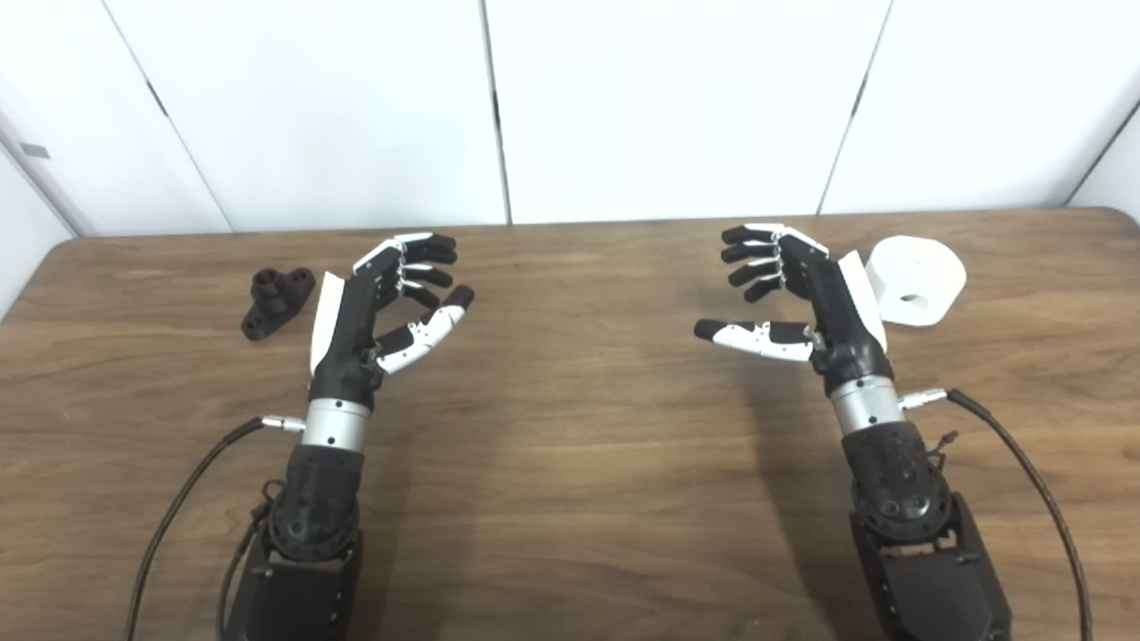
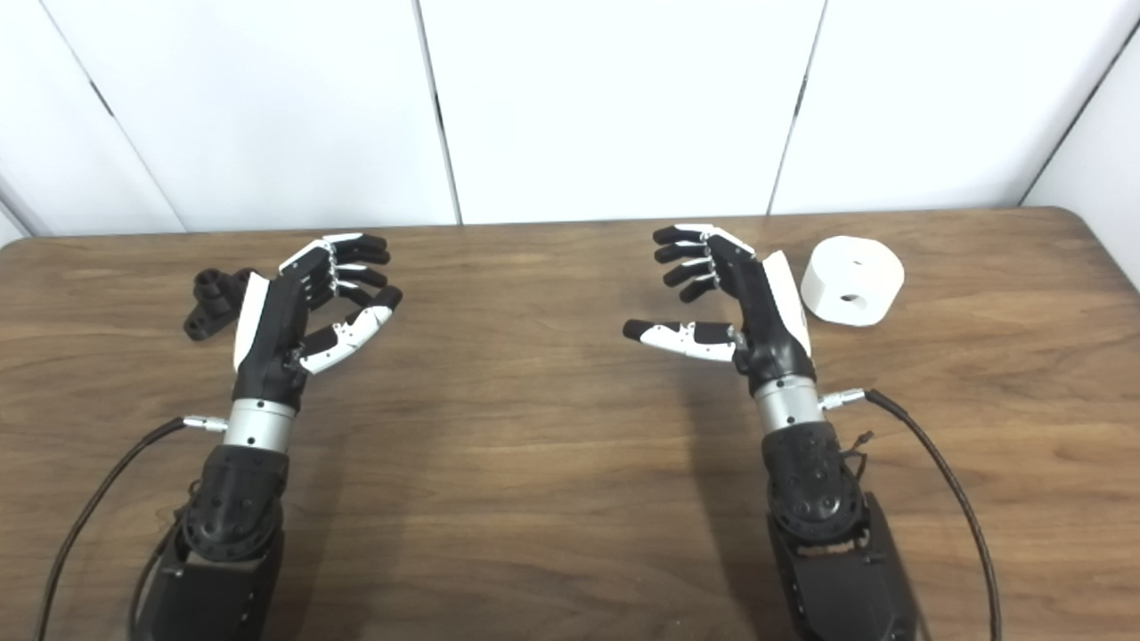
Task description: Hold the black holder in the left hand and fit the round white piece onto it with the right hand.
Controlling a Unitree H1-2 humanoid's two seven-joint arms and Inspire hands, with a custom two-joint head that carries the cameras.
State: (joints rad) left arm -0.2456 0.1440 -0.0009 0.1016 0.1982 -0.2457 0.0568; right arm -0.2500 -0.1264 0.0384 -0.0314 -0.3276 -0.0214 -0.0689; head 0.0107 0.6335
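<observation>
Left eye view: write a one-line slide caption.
Both hands, left and right, open above the table; black holder and white piece untouched.

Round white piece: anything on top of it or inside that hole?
Nothing lies on the round white piece; it sits alone on the table, beside the open right hand. Its top shows a small hole, its side a larger one. Inside both is too dark to see.

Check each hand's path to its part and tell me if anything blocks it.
Nothing visible does. The black holder lies on the table just outside the open left hand, bare wood between them. The round white piece sits just outside the open right hand, likewise unobstructed.
</observation>
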